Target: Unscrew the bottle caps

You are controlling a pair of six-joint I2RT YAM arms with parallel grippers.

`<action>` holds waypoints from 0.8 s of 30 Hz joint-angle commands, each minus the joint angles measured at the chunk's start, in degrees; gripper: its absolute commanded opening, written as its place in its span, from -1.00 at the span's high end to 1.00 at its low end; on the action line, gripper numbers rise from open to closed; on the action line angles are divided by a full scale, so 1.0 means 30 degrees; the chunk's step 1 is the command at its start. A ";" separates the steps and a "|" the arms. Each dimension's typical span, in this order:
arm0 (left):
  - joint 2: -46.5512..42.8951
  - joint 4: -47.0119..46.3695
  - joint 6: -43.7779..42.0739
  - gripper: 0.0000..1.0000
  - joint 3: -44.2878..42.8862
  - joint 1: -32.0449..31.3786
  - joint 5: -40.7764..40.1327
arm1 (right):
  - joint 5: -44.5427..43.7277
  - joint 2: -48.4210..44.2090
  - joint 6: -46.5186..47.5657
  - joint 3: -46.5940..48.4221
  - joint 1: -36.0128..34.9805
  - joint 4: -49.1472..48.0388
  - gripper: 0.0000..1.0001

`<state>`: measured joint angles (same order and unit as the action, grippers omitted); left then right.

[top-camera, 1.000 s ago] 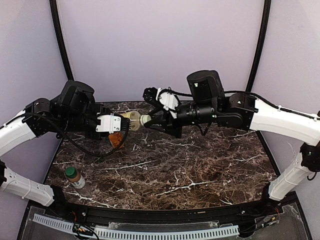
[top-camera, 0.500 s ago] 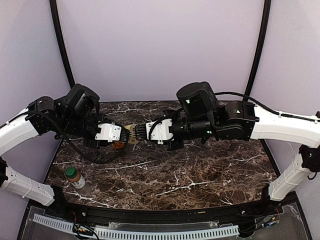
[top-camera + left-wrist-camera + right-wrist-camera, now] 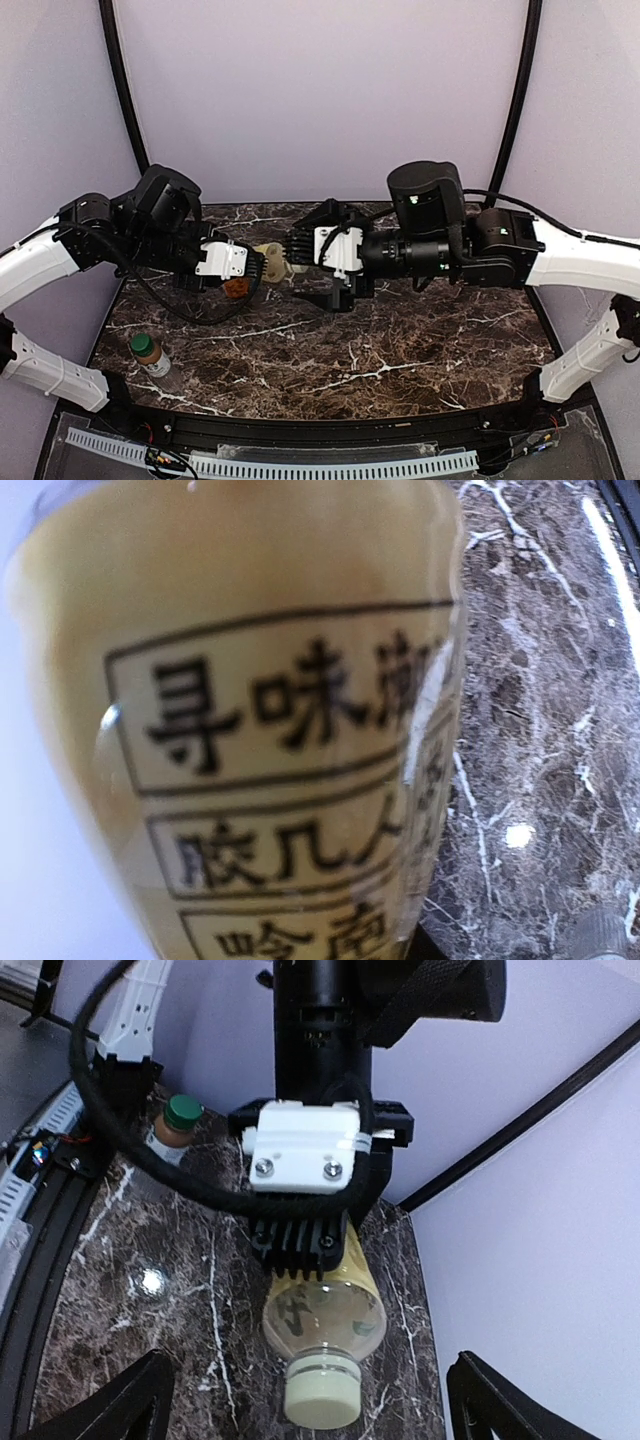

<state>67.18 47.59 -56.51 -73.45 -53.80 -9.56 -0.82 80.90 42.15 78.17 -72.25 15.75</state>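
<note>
A: Right fingers [image 3: 112, 1404] spread wide, one on each side of the cap [image 3: 322, 1397], neither touching it.
B: Left gripper [image 3: 255, 268]?
A: Clamped on the yellow bottle [image 3: 325, 1322]. Bottle held level above the table [image 3: 400, 350], cap on, pointing at the right gripper [image 3: 305, 272].
B: Other two?
A: Orange bottle [image 3: 237, 289] on the table just under the left gripper. Green-capped bottle [image 3: 148, 352] upright near the front-left corner, well apart.

Robot test booth, lab setting
Plain lilac walls [image 3: 320, 90], black frame poles [image 3: 122, 80], a marble-patterned surface [image 3: 400, 350] and two robot arms [image 3: 570, 250].
</note>
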 commanded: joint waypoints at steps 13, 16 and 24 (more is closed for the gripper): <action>-0.0811 -1.5324 -0.5919 0.54 0.4243 -0.0110 -0.8974 | 0.8149 0.0845 -2.6570 0.1214 0.7297 -0.4202 -0.76; -0.0788 -1.5615 -0.6215 0.54 0.4448 -0.0112 -0.9137 | 0.8485 0.1334 -2.6865 0.1574 0.7296 -0.4033 -0.67; -0.0732 -1.5784 -0.6517 0.54 0.4699 -0.0112 -0.9042 | 0.9081 0.1704 -2.7748 0.1021 0.7295 -0.5142 -0.40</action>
<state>66.30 2.83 -74.89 -60.25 -53.91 -35.73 23.88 85.25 -38.11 80.64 -49.98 5.08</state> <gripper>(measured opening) 0.341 0.733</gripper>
